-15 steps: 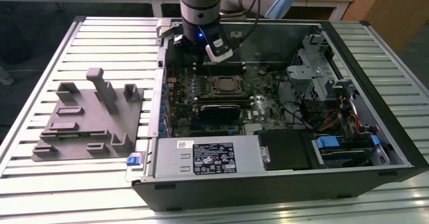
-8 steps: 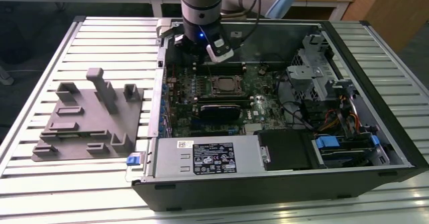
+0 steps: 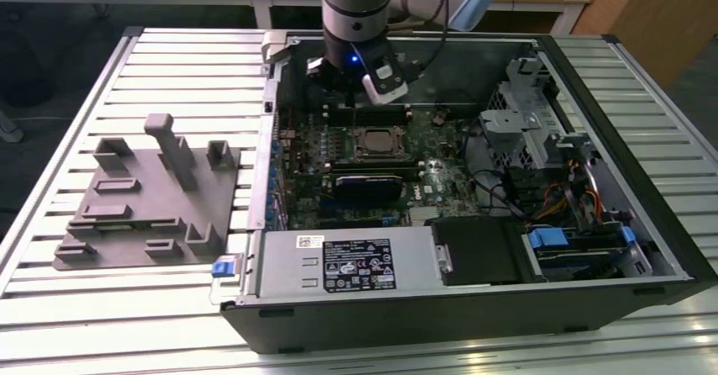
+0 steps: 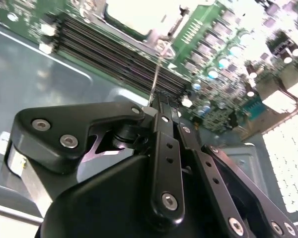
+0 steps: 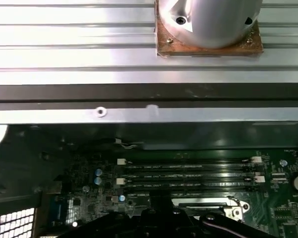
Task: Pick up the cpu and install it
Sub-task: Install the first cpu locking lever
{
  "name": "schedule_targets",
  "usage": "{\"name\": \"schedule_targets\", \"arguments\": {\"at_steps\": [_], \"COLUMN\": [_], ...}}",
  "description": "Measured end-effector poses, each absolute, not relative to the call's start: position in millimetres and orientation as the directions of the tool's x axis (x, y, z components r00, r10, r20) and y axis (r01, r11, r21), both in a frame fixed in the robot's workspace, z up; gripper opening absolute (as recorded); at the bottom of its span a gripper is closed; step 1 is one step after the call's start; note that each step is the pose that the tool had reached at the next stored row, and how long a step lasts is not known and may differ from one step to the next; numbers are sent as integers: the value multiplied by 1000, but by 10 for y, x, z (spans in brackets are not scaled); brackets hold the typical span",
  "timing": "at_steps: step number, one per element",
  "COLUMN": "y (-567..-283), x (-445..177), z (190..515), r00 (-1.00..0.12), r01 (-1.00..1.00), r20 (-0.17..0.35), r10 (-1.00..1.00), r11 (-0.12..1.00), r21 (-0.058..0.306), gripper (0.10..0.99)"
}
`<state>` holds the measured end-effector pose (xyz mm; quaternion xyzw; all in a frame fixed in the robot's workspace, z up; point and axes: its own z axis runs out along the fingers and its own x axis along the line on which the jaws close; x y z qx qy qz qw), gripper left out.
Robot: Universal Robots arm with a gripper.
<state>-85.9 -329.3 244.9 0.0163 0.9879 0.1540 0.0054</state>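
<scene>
The arm reaches down from the top centre of the exterior view, and its gripper point(image 3: 350, 79) hangs inside the open computer case point(image 3: 449, 308), low over the upper edge of the motherboard point(image 3: 440, 183). The case lies on its side on the ribbed metal counter point(image 3: 168, 64).

The gripper is closed, but I cannot tell from any view whether it has hold of anything. The second wrist view shows the black links of the gripper point(image 4: 159, 111) drawing together, but their ends are not clear.

The cpu point(image 3: 376, 139) seems to be the pale square lying flat inside the black-framed socket point(image 3: 346, 144), near the middle of the frame. It lies just below the gripper in the exterior view, close by but apart from it. In the second wrist view the cpu point(image 4: 131, 15) is a bright patch at the upper centre, beyond the memory slots point(image 4: 114, 49).

Being square, the cpu has no long axis, and its edges run parallel to the case walls. The grey fixture point(image 3: 134, 215) sits well apart at the left.
</scene>
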Motion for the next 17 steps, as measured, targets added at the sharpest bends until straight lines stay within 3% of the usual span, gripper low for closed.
{"name": "schedule_targets", "arguments": {"at_steps": [17], "y": [-3293], "x": [-546], "z": [2448], "r00": [-999], "r01": [36], "r20": [-6], "r10": [39], "r11": [954], "r21": [296], "gripper": [106]}}
